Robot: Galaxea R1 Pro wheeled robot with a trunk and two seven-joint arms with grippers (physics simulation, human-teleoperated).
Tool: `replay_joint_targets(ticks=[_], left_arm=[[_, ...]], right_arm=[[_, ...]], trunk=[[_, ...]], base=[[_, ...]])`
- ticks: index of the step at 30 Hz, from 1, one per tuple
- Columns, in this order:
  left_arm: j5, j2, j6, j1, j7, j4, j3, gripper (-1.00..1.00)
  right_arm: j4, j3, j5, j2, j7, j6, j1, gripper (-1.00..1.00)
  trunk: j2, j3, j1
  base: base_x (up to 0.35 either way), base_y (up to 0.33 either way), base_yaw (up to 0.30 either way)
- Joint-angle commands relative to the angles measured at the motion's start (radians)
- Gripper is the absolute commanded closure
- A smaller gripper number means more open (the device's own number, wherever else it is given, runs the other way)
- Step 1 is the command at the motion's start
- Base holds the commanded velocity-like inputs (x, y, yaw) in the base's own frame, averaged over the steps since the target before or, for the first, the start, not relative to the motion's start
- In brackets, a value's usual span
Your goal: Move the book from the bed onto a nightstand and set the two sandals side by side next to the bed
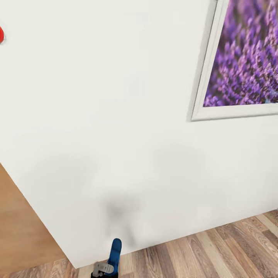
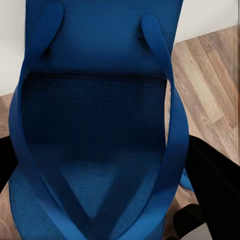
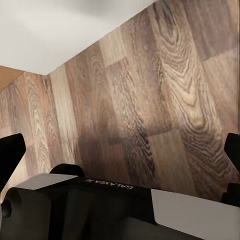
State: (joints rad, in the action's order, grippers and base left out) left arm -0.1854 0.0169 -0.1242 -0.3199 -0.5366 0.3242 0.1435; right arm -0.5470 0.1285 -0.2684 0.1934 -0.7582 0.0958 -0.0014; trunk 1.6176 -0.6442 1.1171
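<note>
Sandal (image 2: 95, 125) clamped in left pincer (image 1: 103, 269) (right pincer (image 3: 120, 155) apart), white wall (image 1: 116, 116) ahead.

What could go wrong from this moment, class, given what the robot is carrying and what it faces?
1. The bright blue flat flip-flop sandal fills the left wrist camera, so the left gripper may be guided blind when setting it down.
2. The head camera faces a white wall with a framed purple flower picture close ahead; driving on could bump it.
3. The open right gripper hangs over the brown plank floor, holding nothing.
</note>
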Motion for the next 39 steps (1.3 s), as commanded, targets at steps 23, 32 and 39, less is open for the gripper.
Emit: replay_joint_targets(ticks=[23, 32, 39], left_arm=[[-0.009, 0.001, -0.005, -0.001, 0.000, -0.001, 0.008, 1.00], [-0.008, 0.001, -0.005, -0.001, 0.000, -0.001, 0.008, 1.00], [-0.008, 0.001, -0.005, -0.001, 0.000, -0.001, 0.008, 1.00]], right_arm=[[-0.001, 0.002, -0.009, 0.000, -0.004, 0.010, 0.000, -1.00], [-0.001, 0.002, -0.009, 0.000, -0.004, 0.010, 0.000, -1.00], [-0.001, 0.002, -0.009, -0.002, -0.004, 0.010, 0.000, -1.00]], trunk=[[0.000, -0.001, 0.000], [0.000, -0.001, 0.000], [0.000, -0.001, 0.000]], base=[[0.000, 0.000, -0.282], [0.000, 0.000, -0.282], [0.000, 0.000, -0.282]])
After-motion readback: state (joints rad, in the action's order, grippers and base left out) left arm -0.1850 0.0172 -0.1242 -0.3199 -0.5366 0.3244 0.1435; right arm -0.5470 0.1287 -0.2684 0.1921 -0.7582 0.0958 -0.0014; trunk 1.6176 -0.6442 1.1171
